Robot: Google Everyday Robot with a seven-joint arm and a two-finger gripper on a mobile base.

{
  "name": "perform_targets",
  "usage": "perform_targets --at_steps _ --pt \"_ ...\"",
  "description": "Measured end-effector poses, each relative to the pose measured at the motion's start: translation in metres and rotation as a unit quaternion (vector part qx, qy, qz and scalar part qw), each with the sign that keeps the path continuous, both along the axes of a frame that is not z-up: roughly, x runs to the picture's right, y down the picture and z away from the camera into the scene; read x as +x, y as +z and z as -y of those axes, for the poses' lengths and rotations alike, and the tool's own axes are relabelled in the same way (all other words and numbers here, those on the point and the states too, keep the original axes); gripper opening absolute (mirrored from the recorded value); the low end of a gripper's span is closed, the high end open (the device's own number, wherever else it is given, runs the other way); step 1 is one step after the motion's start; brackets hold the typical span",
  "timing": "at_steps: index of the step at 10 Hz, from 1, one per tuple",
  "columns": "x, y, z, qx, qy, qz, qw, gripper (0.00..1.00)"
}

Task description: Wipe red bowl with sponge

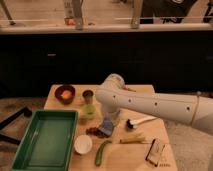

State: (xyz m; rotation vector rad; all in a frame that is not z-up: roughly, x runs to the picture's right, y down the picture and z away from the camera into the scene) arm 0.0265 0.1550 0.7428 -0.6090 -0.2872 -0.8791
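Observation:
The red bowl is hidden behind my white arm (150, 102) at the back middle of the wooden table (142, 90). My gripper (107, 124) hangs below the arm's wrist over the table's middle, in front of where the bowl stood. It is shut on the small blue-grey sponge (105, 128) and holds it well above the table. The darker maroon bowl (65, 93), with something orange in it, stands at the back left.
A green tray (47, 137) fills the front left. A small white bowl (83, 144), a green cucumber (102, 152), a dark red cluster (93, 132), a green cup (89, 111), a metal cup (88, 95), a white-handled brush (137, 121) and a packet (155, 151) surround the gripper.

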Motion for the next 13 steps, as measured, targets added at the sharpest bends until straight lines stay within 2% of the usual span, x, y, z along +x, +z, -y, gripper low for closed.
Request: perform_targets --at_steps 7,8,10,13 --pt "-0.001 0.001 0.000 -0.001 0.002 -0.001 1.0000 0.00" --pt "0.002 0.002 -0.004 -0.002 0.010 -0.008 0.9999 0.00" --pt "0.006 0.011 -0.006 -0.001 0.019 -0.017 0.9997 0.00" --pt "0.003 0.034 0.013 0.002 0.020 -0.020 0.9996 0.00"
